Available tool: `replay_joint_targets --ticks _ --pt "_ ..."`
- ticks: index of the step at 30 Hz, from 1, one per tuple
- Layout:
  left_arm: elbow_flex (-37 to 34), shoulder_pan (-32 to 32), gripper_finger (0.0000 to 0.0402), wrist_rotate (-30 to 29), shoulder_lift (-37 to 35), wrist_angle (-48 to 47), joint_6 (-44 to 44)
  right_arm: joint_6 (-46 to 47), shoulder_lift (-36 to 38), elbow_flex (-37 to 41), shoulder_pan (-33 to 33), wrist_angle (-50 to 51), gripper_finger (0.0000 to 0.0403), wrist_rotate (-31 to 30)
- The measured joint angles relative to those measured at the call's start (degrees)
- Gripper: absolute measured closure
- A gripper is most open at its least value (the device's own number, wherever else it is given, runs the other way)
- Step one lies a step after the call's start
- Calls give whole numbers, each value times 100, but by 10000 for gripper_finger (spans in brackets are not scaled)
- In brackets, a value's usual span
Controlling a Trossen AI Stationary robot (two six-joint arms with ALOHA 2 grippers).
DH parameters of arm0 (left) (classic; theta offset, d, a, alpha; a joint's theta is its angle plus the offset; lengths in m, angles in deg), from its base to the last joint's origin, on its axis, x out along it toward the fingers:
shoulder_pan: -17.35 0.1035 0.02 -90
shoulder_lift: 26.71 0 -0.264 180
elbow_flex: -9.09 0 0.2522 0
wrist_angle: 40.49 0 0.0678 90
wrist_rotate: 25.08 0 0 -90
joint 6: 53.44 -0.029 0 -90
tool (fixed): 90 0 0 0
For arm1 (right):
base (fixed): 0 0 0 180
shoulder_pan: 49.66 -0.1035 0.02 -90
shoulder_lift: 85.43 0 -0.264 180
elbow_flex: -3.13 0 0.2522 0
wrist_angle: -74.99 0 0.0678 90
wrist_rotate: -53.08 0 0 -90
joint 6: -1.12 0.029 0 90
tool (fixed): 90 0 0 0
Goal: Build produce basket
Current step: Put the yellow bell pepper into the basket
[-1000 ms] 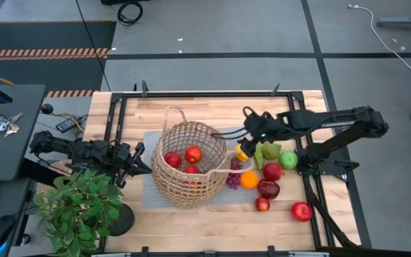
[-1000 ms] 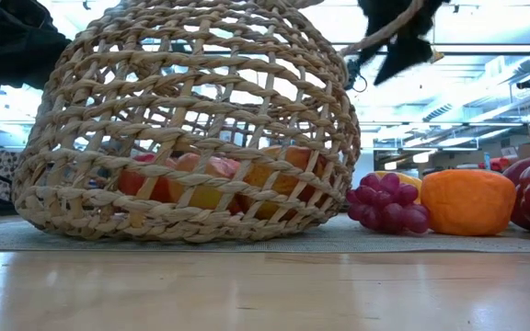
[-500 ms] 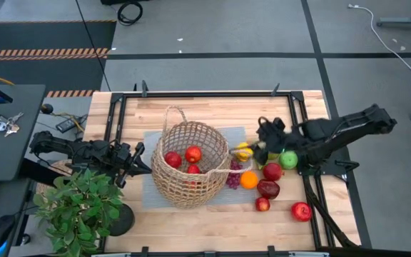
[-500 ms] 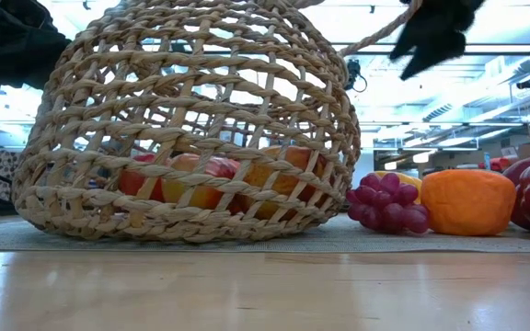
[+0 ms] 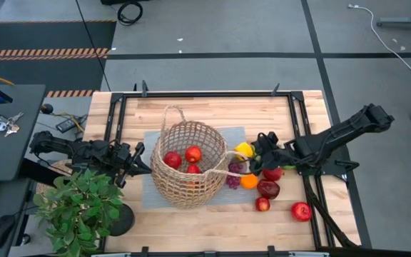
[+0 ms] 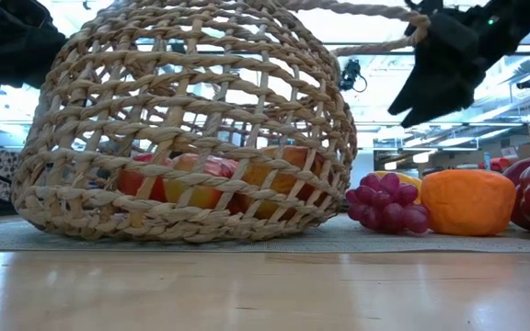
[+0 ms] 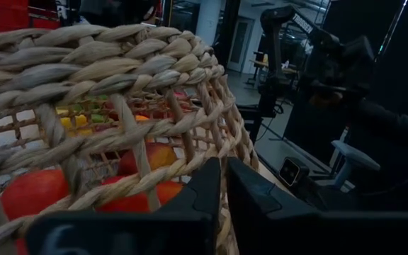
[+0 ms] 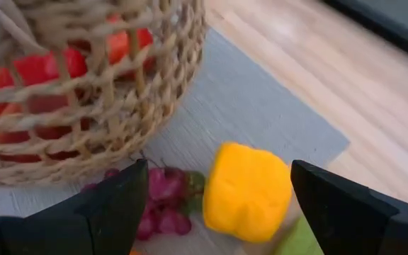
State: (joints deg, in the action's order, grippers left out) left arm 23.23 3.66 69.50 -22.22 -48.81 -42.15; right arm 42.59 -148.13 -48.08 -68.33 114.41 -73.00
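The tan wicker basket [image 5: 189, 165] stands on a grey mat [image 5: 234, 135] with three red apples [image 5: 193, 153] inside. My left gripper [image 5: 143, 160] is shut and empty beside the basket's left side. My right gripper [image 5: 257, 153] is open and empty. It hovers right of the basket, over the yellow bell pepper [image 8: 250, 191], with one finger on either side and touching nothing. Purple grapes [image 8: 163, 204], an orange [image 5: 248, 180], a red-orange mango [image 5: 267, 188] and more red apples [image 5: 301, 210] lie on the table right of the basket. In the low view the right gripper [image 6: 438, 78] hangs above the grapes [image 6: 386, 204]. My left gripper holds nothing between its two fingers [image 7: 197, 195], at the basket's side nearest the table's left edge. The fingers come level from the left. The basket's base rests on the mat.
A leafy potted plant [image 5: 84, 207] stands at the near left corner, close to my left arm. The basket's loop handles [image 5: 174, 111] stick out toward the far side and toward the fruit [image 5: 228, 170]. Bare wood lies along the far edge [image 5: 212, 107].
My right gripper has drawn back from the basket's right rim toward the table's right edge. It then came toward the near edge and down, and now hangs over the bell pepper. The basket and fruit have stayed in place.
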Motion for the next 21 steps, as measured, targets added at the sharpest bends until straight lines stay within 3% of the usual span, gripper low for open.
replay_joint_targets --ticks 9,13,21 --pt "0 -1 373 0 0 22 -2 -1008 -31 4 -1098 -1153 55 -1504" --pt "0 -2 371 0 0 24 0 -967 -28 4 -1522 -1183 55 -2089" --pt "0 -2 368 -1 0 28 0 -168 -287 470 -1604 -1429 55 -2323"
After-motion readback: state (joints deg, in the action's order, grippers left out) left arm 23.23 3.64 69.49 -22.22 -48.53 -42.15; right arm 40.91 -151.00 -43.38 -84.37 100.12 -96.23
